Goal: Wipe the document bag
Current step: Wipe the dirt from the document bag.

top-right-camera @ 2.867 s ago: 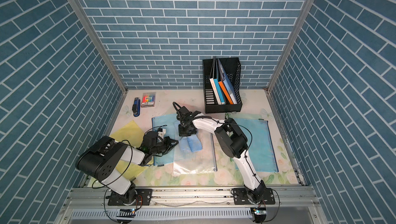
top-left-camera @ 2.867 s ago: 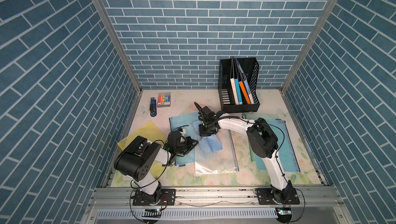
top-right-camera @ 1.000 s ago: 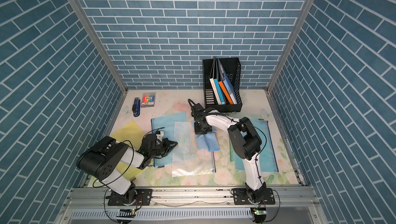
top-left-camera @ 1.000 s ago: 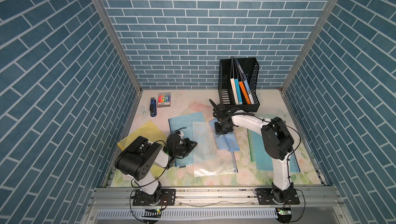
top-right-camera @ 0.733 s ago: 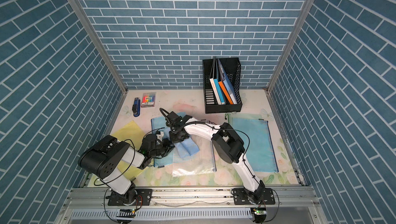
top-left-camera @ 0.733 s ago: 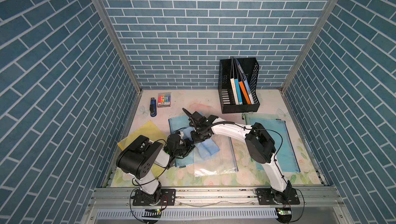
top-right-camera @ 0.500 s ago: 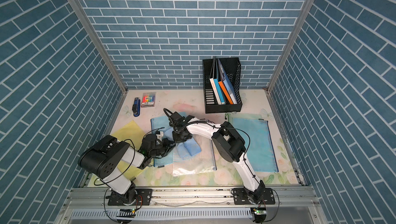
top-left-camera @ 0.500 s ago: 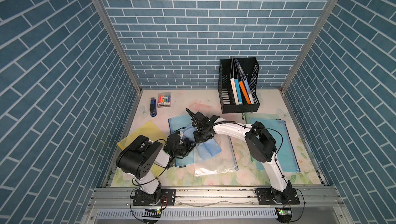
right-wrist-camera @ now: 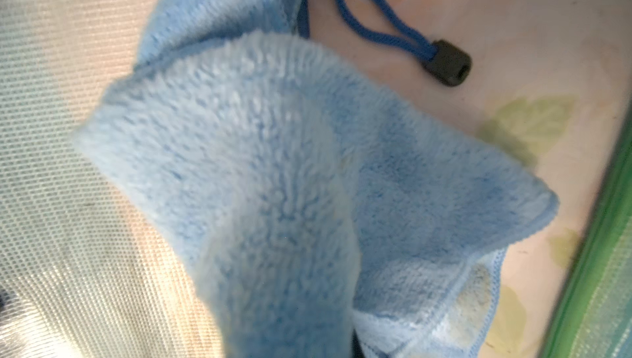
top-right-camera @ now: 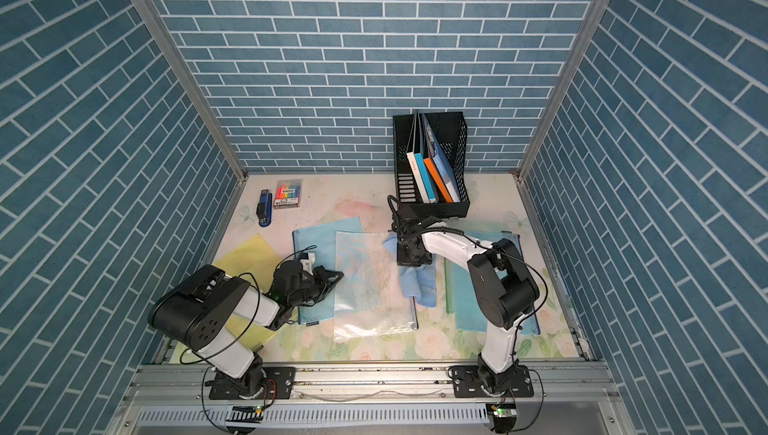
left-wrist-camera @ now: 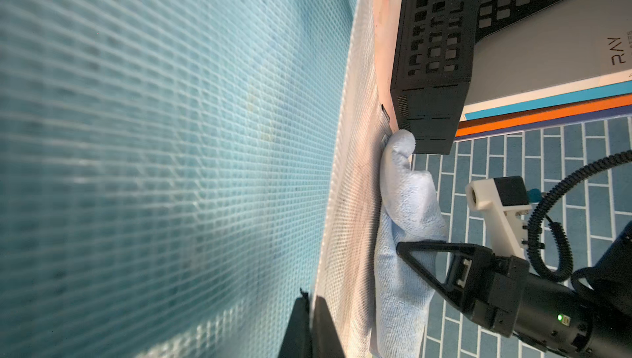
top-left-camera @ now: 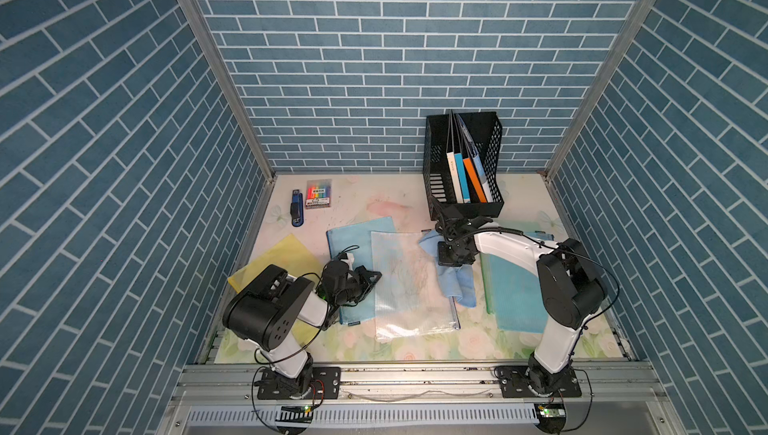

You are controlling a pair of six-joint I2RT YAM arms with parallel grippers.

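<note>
The table point(top-left-camera: 374, 200) is covered with a flower sheet. The clear document bag point(top-left-camera: 405, 300) is laid flat on it, between the two grippers. Part of it is laid over a blue bag point(top-left-camera: 353, 233). A green bag point(top-left-camera: 513, 295) is seen on the far side of the right gripper, away from the left one. A black file rack point(top-left-camera: 494, 137) is stood just past the right gripper, toward the back wall.

A fluffy blue cloth point(top-left-camera: 455, 287) is bunched up under the right gripper point(top-left-camera: 453, 260). That gripper is pinched shut on the cloth, and the cloth is pushed down at the zip edge of the bag. The left gripper point(top-left-camera: 374, 278) is pressed together too. Its tip is laid on the other edge of the bag. It cannot be told if any of the bag is pinched. Scribbles point(top-left-camera: 409, 277) are seen on the bag between the two grippers. A small blue zip cord point(right-wrist-camera: 393, 34) is seen just beside the cloth.

The wiping step seems to be in hand, and it is not done, since the scribbles can be seen. Next, the cloth should be pulled across the bag toward the left gripper, right over the marks. It should be kept pressed down. The bag should be held so it is not slid, and the zip cord should not be snagged.
</note>
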